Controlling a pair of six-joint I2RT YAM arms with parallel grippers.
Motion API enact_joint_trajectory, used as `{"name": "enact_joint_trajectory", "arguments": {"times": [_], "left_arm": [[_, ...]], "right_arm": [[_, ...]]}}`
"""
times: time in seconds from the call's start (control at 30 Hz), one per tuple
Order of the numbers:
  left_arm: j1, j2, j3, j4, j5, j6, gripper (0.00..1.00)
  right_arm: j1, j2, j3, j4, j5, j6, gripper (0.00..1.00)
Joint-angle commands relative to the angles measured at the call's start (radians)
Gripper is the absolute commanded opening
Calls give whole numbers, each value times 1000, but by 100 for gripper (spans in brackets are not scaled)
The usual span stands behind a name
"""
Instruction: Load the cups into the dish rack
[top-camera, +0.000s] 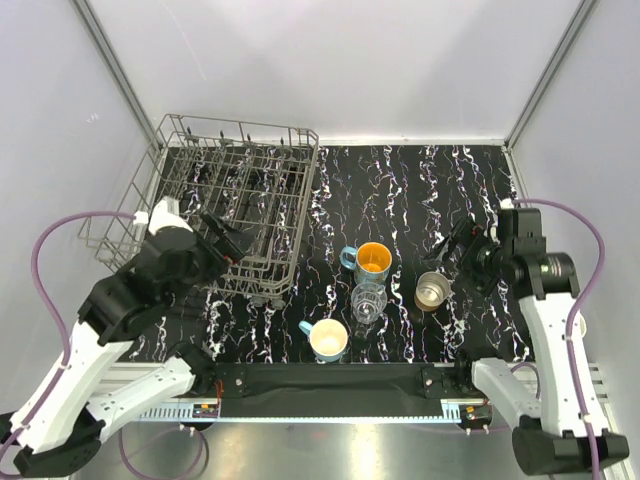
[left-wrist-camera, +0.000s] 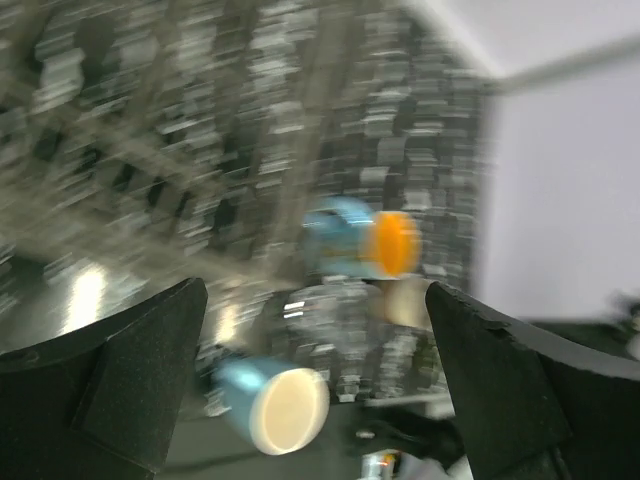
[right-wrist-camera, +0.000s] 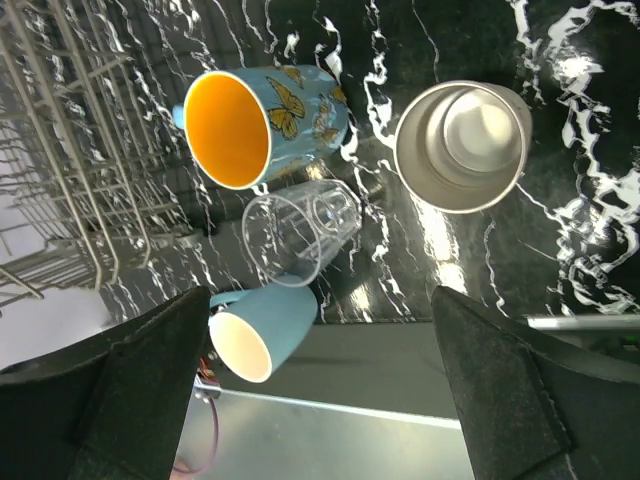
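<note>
Right gripper (top-camera: 462, 240): jaws apart, empty, near metal cup (top-camera: 431, 291); left gripper (top-camera: 225, 235): apart, empty, by dish rack (top-camera: 305, 190); all four cups (top-camera: 368, 300) upright on bench (top-camera: 430, 180), unracked; suggest taking the isolated metal cup first, straddling its wall squarely.

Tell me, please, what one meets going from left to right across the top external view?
Grey wire dish rack, light-blue mug with cream inside, teal mug with orange inside, shiny metal cup.
</note>
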Motion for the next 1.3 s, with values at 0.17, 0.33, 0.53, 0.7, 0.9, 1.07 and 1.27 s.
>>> {"name": "enact_joint_trajectory", "arguments": {"times": [0.17,0.33,0.53,0.7,0.9,1.07,1.27], "left_arm": [[1,-228,-56,-205,-340,-149,99],[-1,-377,-161,125,-237,106,99],[-1,-192,-6,79,-193,308,99],[2,40,137,-48,-169,431,99],[1,94,148,16,-113,508,99],[2,31,56,83,-111,482,99],[2,60,72,33,-59,462,98]], "right_arm": [[-4,141,104,-38,-237,-172,100],[-5,138,63,8,-146,-52,100],[-11,239,112,19,-70,-95,100],[-11,339,155,-24,73,-103,96],[45,469,204,89,33,-108,79],[175,603,285,94,100,-69,80],[225,695,274,129,110,-46,77]]}}
